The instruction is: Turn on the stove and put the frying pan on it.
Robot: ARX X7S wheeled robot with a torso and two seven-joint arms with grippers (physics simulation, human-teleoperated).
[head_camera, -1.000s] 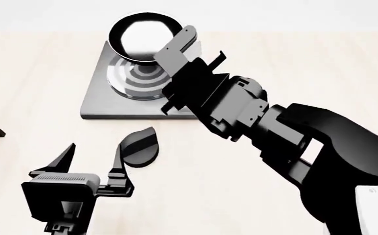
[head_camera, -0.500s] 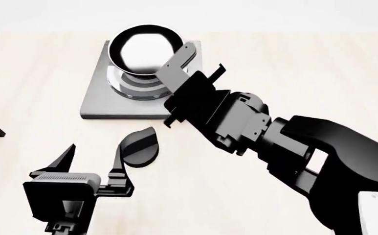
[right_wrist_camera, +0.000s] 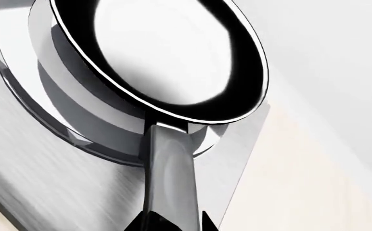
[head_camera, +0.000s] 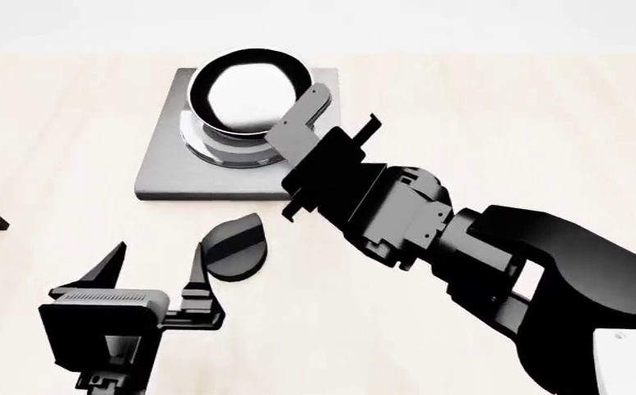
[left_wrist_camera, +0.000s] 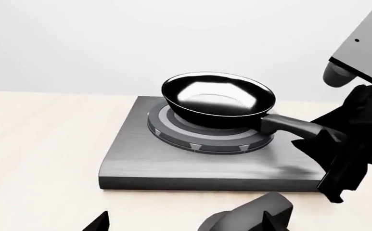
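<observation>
Right tool reaches over the near right part of the stove, its flat grey finger plate angled toward the frying pan. It appears to be pinched on the pan's handle — the right wrist view shows the handle running straight back into the tool's base, though the fingertips themselves are out of sight, so the grip is likely rather than certain.

In the left wrist view the frying pan is small, round and black, with a glossy inside that mirrors a bright white patch and a thin pale rim line. Its handle is long and dark with a soft sheen. The pan sits over the round burner, whose stepped concentric rings look like polished metal with small dark notches along the front edge; whether the base rests on the rings or hangs just above them cannot be told.

The stove is a flat square slab of brushed grey metal with a thick edge, lying on the pale wood-grain desk.

Left tool hovers low over the desk well in front of the stove, its two black pointed fingers spread apart and holding nothing — a black teardrop-shaped piece lies just beside it.
</observation>
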